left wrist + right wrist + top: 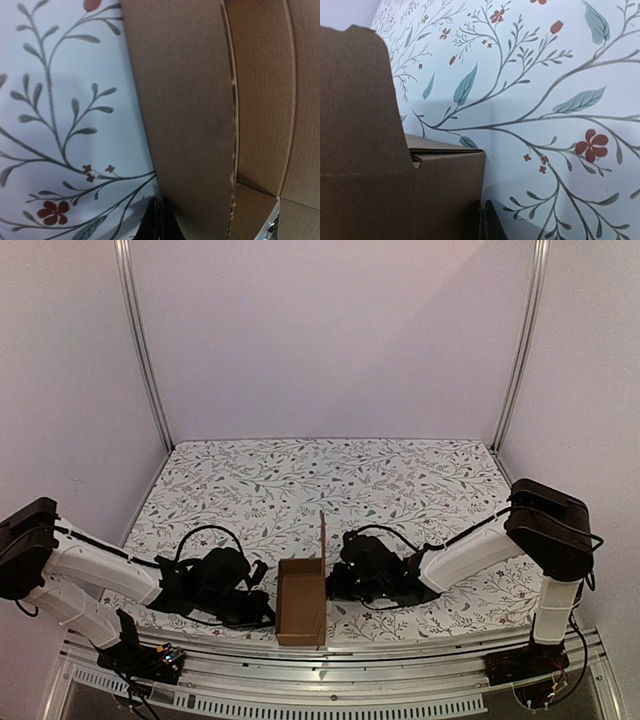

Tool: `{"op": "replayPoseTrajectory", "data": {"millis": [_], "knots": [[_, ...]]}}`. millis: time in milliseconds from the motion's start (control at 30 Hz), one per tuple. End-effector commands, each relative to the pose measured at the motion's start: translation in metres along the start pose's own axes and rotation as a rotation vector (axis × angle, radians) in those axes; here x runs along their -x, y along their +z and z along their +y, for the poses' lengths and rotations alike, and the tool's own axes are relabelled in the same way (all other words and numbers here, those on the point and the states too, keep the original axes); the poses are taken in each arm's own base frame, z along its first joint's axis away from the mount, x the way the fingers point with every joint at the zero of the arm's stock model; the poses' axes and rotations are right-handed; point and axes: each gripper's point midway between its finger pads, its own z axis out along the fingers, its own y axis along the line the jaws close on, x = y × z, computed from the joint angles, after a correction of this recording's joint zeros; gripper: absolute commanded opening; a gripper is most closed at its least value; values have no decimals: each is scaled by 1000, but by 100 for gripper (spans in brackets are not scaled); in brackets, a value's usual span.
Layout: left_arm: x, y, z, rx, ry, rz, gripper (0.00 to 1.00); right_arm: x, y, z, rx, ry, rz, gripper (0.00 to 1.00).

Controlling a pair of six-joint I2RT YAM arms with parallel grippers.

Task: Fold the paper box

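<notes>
progress: plain brown cardboard paper box [300, 602] is up as an open tray, tall lid flap [322, 538] upright on its right side, not yet folded over | contents: nothing visible inside | left pincer [266, 592]: fingers together, tip against the box's left wall | right pincer [336, 578]: fingers together, box just to its left

You've got the paper box [301, 602] sitting mid near edge of the table [400, 475], with its tall flap [323, 540] upright on the right. The left gripper [263, 612] and right gripper [338, 585] crowd both side walls. The far half and both far corners are open.
</notes>
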Motion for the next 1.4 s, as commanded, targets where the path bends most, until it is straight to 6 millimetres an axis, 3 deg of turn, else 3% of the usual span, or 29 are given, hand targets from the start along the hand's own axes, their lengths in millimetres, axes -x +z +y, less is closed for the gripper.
{"op": "replayPoseTrajectory", "data": {"millis": [0, 200, 367, 567, 867, 1167, 1267, 1300, 1367], "knots": [[1, 11, -18, -51, 17, 0, 0, 5, 17, -6, -2, -3, 36, 0], [6, 28, -28, -76, -2, -14, 0, 16, 29, -12, 25, -30, 100, 0], [8, 43, -36, -102, -23, -15, 0, 25, 31, -40, -3, -43, 153, 0], [14, 55, -41, -96, -28, -28, 0, 40, 17, -62, -56, -110, 185, 0], [23, 60, -49, -83, -27, -56, 0, 84, -24, -64, -178, -315, 158, 0], [13, 44, -22, 35, 23, -45, 0, 120, -74, -54, -280, -452, 78, 0], [11, 23, 0, 141, 55, -56, 0, 124, -96, -49, -277, -459, 57, 0], [14, 14, 14, 213, 72, -84, 0, 123, -102, -50, -277, -455, 51, 0], [20, -4, 22, 275, 105, -119, 0, 121, -115, -52, -272, -440, 37, 0]]}}
